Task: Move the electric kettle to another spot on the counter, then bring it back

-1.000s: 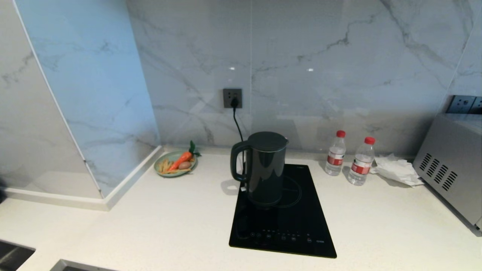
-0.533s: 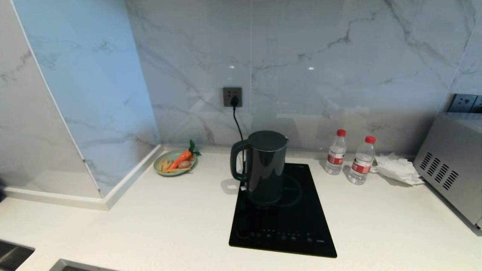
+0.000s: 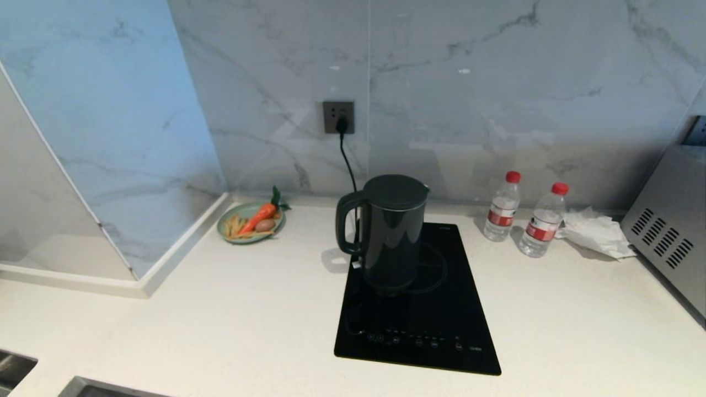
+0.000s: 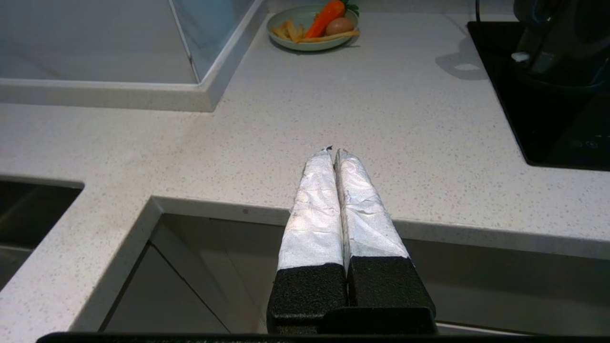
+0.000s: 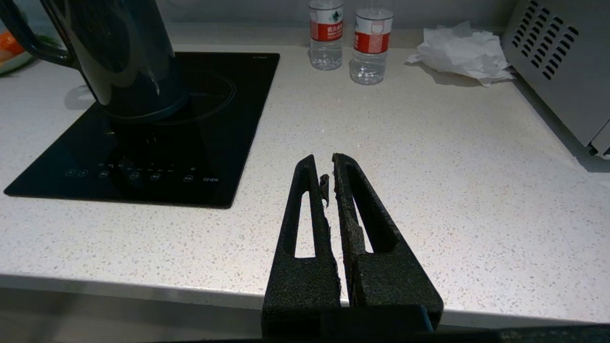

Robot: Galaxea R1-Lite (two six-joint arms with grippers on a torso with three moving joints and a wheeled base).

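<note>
The black electric kettle stands upright on the back left part of the black cooktop panel, handle toward the left; its cord runs up to the wall socket. The kettle's lower body shows in the right wrist view, and a corner of it in the left wrist view. The white speckled counter lies all round. Neither arm shows in the head view. My left gripper hangs shut and empty over the counter's front edge. My right gripper is shut and empty over the front edge, right of the cooktop.
A green plate with a carrot and other food sits back left by the wall corner. Two water bottles stand back right, beside crumpled white paper and a silver appliance. A sink cut-out opens at front left.
The whole head view has shifted: the wall socket and back wall sit higher in the picture and the counter looks closer. The kettle and other things have not moved on the counter.
</note>
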